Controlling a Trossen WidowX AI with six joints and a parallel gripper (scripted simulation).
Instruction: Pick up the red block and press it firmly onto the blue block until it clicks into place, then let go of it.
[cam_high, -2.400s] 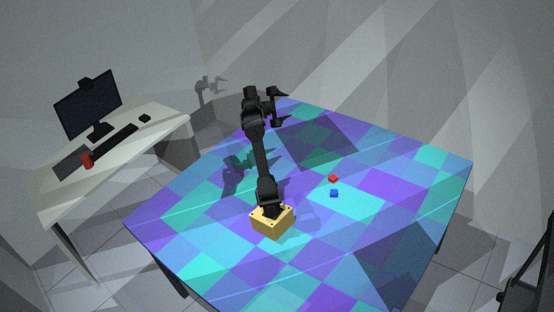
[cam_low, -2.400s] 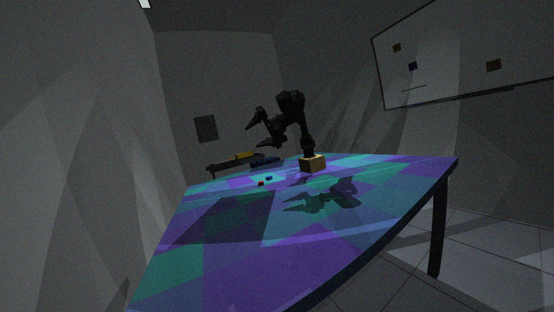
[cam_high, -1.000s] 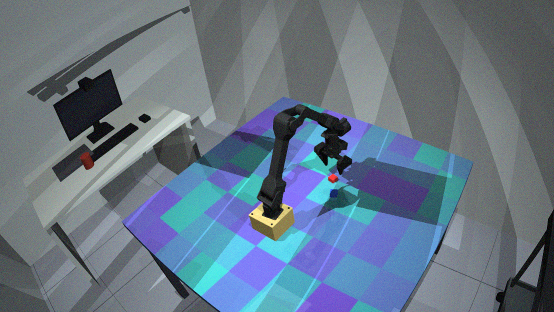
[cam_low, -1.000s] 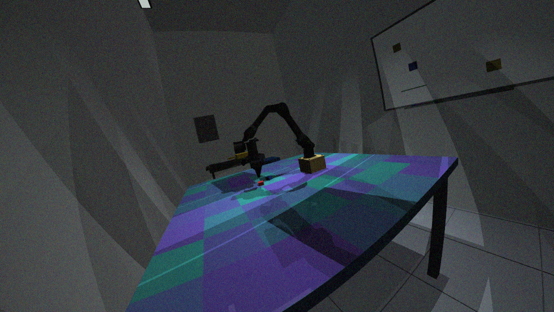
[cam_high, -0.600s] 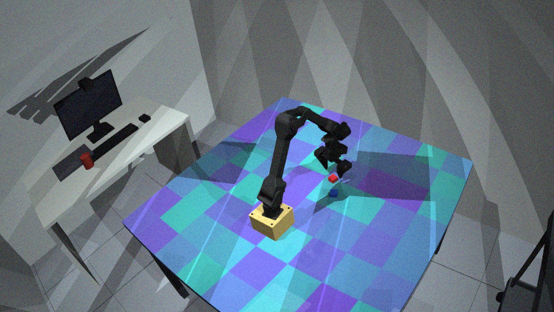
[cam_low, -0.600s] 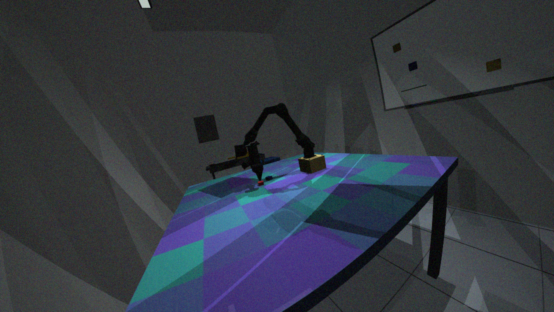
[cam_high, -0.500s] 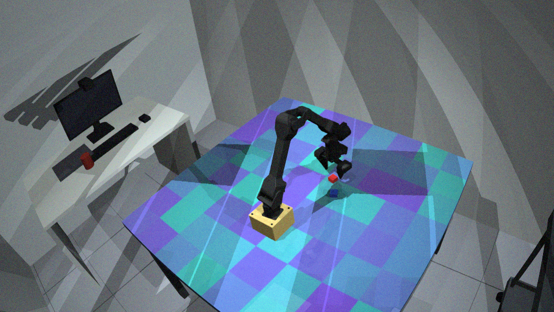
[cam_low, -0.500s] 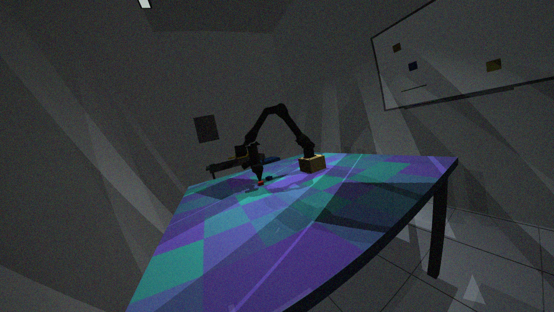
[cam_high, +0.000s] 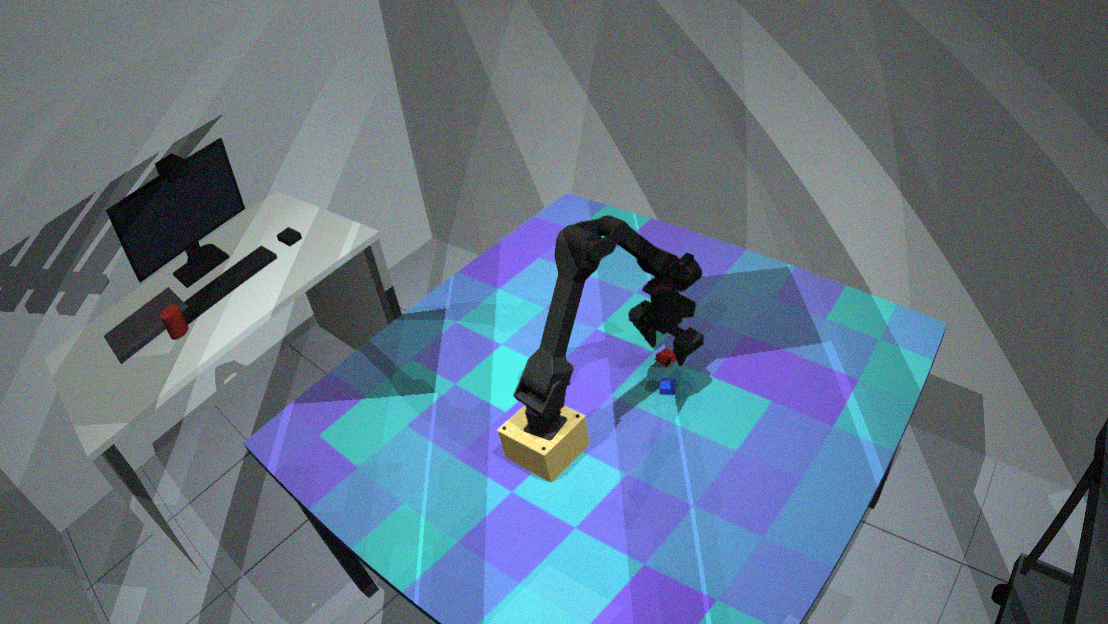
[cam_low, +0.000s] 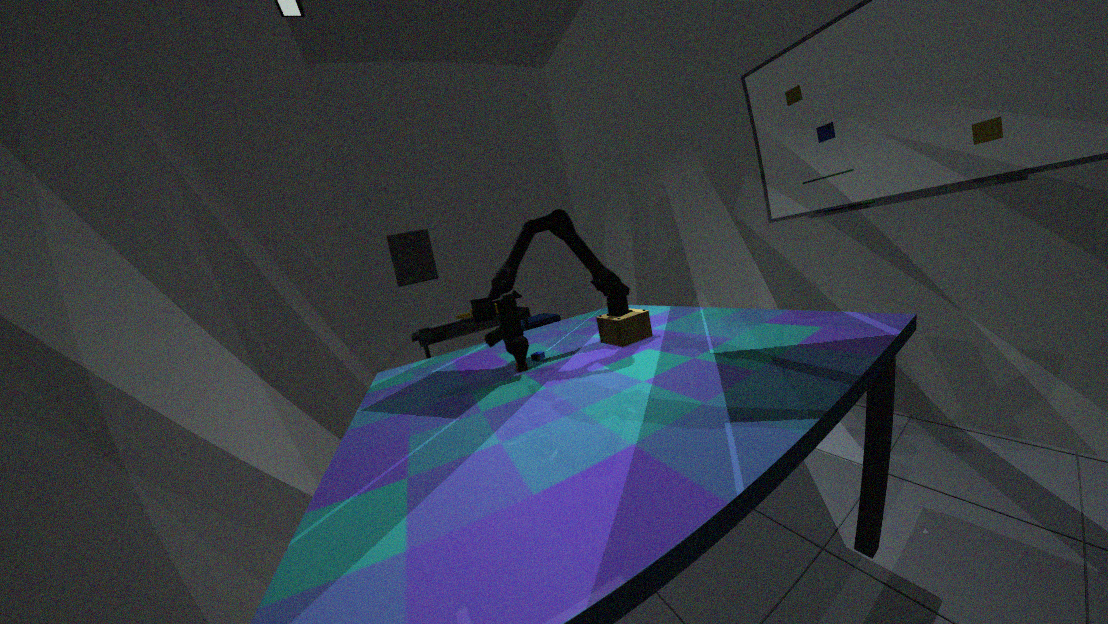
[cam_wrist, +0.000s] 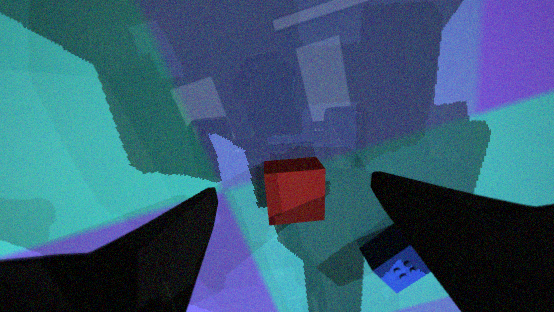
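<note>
Gripper (cam_high: 666, 352) (cam_low: 521, 369) (cam_wrist: 294, 186): and it's spread wide, nothing grasped, fingertips poised around the red block!
Red block (cam_high: 665, 357) (cam_wrist: 296, 194): here it sits on the checkered table (cam_high: 542, 534) (cam_low: 542, 511) (cam_wrist: 55, 110), near the blue block, well apart from the wooden base (cam_high: 569, 451) (cam_low: 634, 330)!
Blue block (cam_high: 666, 386) (cam_low: 538, 356) (cam_wrist: 398, 272): studs up, near the red block!

No readable text, labels, brands, numbers or signs in any view. Small coloured square notes (cam_low: 793, 95) on the framed white wall board (cam_low: 914, 147): no legible writing; thin dark line on board, not readable as text.
</note>
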